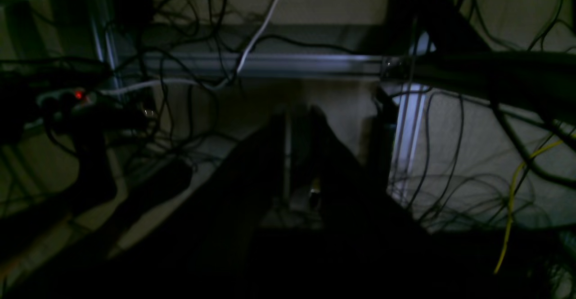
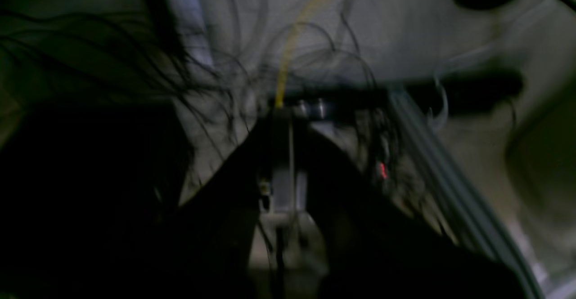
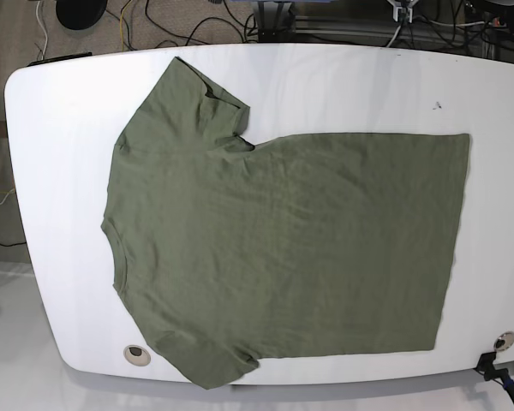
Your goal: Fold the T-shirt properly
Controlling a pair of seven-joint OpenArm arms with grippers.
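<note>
The olive-green T-shirt (image 3: 283, 248) lies spread flat on the white table (image 3: 60, 128) in the base view. Its neck points left and its hem right, with one sleeve toward the far edge and one at the near edge. Only my left gripper shows in the base view, at the top edge. Both wrist views are dark and look at floor, cables and frame rails, not at the shirt. My left gripper (image 1: 299, 110) shows as two dark fingers drawn together, with nothing between them. In the blurred right wrist view, my right gripper (image 2: 282, 114) is likewise shut and empty.
Tangled cables, a metal frame rail (image 1: 292, 60), a power strip with a red light (image 1: 78, 95) and a yellow cable (image 1: 513, 200) fill the wrist views. A round grey disc (image 3: 136, 353) sits at the table's near left edge. A black fitting (image 3: 495, 370) is at the near right corner.
</note>
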